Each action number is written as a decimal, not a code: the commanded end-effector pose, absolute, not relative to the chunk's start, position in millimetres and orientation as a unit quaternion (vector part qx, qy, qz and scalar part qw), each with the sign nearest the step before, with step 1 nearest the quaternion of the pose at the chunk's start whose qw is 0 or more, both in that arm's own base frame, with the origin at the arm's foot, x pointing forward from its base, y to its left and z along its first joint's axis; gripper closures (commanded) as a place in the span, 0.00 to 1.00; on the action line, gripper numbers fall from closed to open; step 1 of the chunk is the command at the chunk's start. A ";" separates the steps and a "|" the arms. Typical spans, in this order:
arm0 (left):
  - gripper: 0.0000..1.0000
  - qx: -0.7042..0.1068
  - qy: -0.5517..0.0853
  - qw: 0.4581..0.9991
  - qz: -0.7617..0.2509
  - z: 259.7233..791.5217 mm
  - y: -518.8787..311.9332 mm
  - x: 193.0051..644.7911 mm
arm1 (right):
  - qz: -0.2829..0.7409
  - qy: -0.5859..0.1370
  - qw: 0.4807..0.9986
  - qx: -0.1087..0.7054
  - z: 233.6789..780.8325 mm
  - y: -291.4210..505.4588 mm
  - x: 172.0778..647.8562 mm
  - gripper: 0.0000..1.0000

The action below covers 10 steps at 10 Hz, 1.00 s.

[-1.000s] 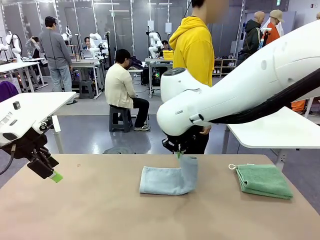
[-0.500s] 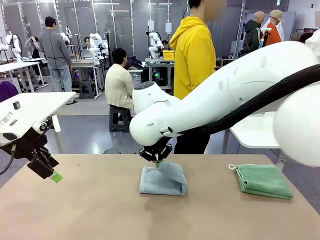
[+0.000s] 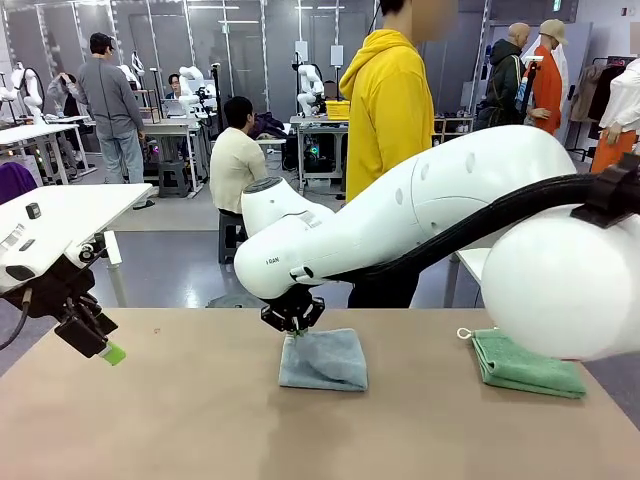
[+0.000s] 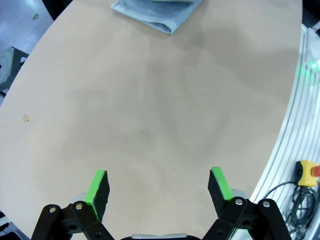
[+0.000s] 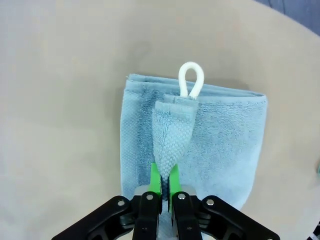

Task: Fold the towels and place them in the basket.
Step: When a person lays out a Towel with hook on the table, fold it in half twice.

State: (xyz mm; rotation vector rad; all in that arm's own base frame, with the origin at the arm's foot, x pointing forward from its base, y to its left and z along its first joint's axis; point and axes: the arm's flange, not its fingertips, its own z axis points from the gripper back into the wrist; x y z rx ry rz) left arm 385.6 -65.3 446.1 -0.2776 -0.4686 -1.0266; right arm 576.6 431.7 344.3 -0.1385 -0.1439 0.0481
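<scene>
A pale grey-blue towel (image 3: 323,360) lies folded on the tan table's middle. My right gripper (image 3: 293,325) hangs at its left far edge. In the right wrist view the gripper (image 5: 165,182) is shut on a raised corner of that towel (image 5: 200,130), whose white loop (image 5: 191,77) points away. The green towel (image 3: 525,365) lies folded at the table's right, its loop toward the middle. My left gripper (image 3: 105,350) hovers open over the table's left edge; its wrist view shows the gripper (image 4: 157,175) open over bare table, with the blue towel (image 4: 155,12) far ahead. The basket is out of view.
A person in a yellow hoodie (image 3: 385,100) stands at the table's far side behind my right arm. White side tables (image 3: 70,215) flank the work table. The table's rim (image 4: 287,125) and an emergency-stop button (image 4: 309,170) lie to the right in the left wrist view.
My right arm swung left, carrying the blue towel's right end over onto its left half, so the towel now lies folded. The left arm and green towel stayed still.
</scene>
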 end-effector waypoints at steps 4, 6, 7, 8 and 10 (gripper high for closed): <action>0.00 -0.130 -0.218 0.840 -0.480 445.6 -68.1 386.4 | -0.001 -0.061 0.997 -0.041 344.3 432.3 578.4 0.36; 0.00 -0.130 -0.218 0.840 -0.480 445.6 -68.1 386.4 | -0.003 -0.064 0.997 -0.038 345.9 430.4 577.8 0.08; 0.00 -0.130 -0.218 0.840 -0.480 445.6 -68.1 386.4 | -0.004 -0.064 0.997 -0.035 347.2 429.3 577.3 0.00; 0.00 -0.130 -0.218 0.840 -0.480 445.6 -68.1 386.4 | -0.005 -0.064 0.997 -0.033 349.1 426.4 577.2 0.00; 0.00 -0.130 -0.218 0.840 -0.480 445.6 -68.1 386.4 | -0.008 -0.065 0.998 -0.024 350.0 418.2 578.3 0.00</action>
